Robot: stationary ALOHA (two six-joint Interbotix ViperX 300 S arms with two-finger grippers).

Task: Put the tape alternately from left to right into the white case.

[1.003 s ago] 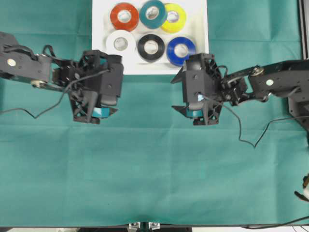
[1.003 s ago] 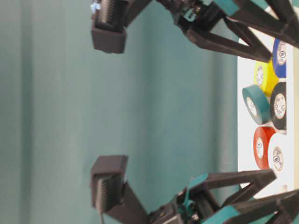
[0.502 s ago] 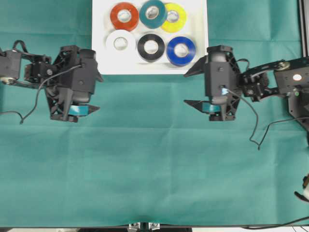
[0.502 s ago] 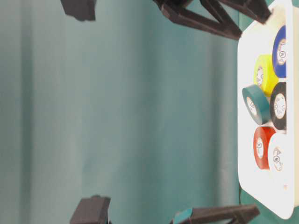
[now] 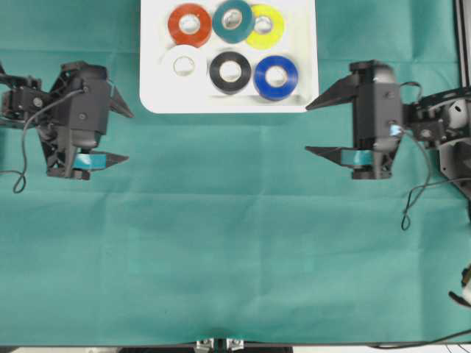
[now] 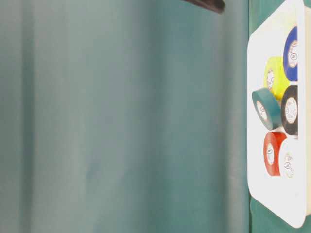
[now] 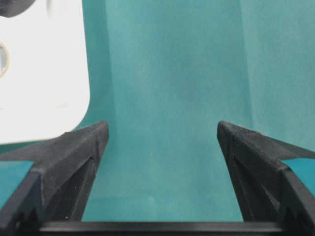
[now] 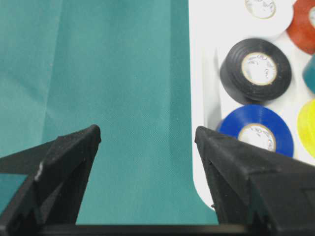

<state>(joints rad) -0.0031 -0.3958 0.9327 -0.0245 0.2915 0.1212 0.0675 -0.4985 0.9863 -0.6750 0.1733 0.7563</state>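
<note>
The white case (image 5: 153, 103) lies at the table's far middle and holds all the tape in view: red-orange (image 5: 189, 24), teal (image 5: 233, 20) and yellow (image 5: 265, 26) behind, white (image 5: 183, 65), black (image 5: 230, 71) and blue (image 5: 276, 76) in front. My left gripper (image 5: 126, 136) hangs open and empty left of the case's near corner (image 7: 44, 88). To the right of the case my right gripper (image 5: 309, 129) is open and empty too. Its wrist view shows the black roll (image 8: 256, 69) and blue roll (image 8: 258, 130) beyond the right fingertip (image 8: 211, 140).
Green cloth (image 5: 235, 250) covers the whole table. Cables trail from both arms, at the left edge (image 5: 18, 180) and at the right (image 5: 412, 209). In the table-level view the case's rim (image 6: 257, 184) stands at the right and one black fingertip (image 6: 206, 4) at the top.
Both arms have drawn back from the case's front edge, the left one leftward and the right one rightward. Both grippers stayed open and empty. The rolls have not moved.
</note>
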